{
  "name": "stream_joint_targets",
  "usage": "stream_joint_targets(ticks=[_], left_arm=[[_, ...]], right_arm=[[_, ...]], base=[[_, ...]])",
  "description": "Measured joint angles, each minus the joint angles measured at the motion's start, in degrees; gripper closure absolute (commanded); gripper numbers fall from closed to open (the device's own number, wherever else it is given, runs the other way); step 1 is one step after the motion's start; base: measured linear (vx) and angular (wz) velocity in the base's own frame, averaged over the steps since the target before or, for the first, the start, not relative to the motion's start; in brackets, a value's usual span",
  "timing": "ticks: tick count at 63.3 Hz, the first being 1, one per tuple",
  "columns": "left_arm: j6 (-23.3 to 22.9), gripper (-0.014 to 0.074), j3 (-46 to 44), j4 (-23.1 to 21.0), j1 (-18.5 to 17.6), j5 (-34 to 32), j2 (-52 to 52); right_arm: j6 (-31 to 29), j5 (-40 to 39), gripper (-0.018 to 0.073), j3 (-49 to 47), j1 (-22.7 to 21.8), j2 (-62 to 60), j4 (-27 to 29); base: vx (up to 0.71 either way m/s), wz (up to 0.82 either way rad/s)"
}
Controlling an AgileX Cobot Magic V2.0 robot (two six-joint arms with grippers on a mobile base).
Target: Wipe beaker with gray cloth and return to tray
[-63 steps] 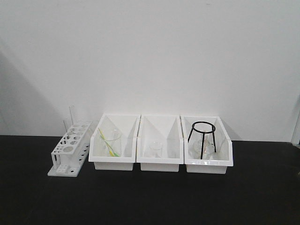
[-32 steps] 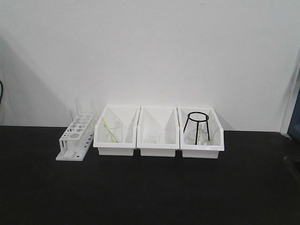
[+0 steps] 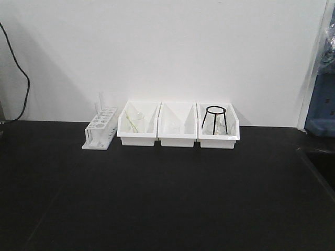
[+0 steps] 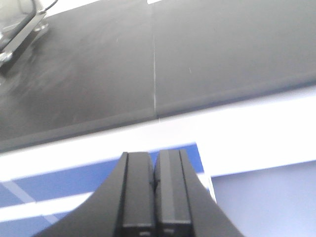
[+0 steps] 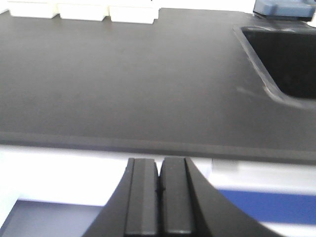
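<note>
Fingers of the left gripper (image 4: 155, 163) press flat against each other, the jaws closed with nothing between them. We see it held short of the tabletop's (image 3: 167, 193) near edge, over a white band and a blue surface, aimed across the black top at a slight slant. The right gripper (image 5: 159, 170) has the same pose: jaws closed tight on nothing, short of the front edge and aimed straight across the table.

The tray (image 4: 22, 35) shows only as a silver rim in the far upper left corner of the left wrist view, lying on the black surface well apart from the left gripper. A glass vessel (image 4: 15, 10) stands in it, cut off by the frame, and we cannot tell whether it is the beaker.

Against the wall, from the front view, we find a white tube rack (image 3: 99, 130) and three white bins side by side. The left bin (image 3: 137, 138) holds a tall beaker (image 3: 135, 123) with a yellow-green rod. The middle bin (image 3: 177, 140) holds a small beaker (image 3: 172, 126). The right bin (image 3: 217, 141) holds a black tripod (image 3: 215, 117) over some glassware. A sunken basin (image 5: 286, 54) lies in the table ahead of the right gripper, on its right — well apart from the bins
</note>
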Motion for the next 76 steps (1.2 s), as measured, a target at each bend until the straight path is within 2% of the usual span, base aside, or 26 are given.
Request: stream_joint_targets(ticks=[76], left_arm=[[0.0,0.0603,0.0,0.0,0.0,0.1,0.0]], right_arm=[[0.0,0.0,0.0567,0.0,0.0,0.0,0.0]], base=[[-0.38,-0.07]])
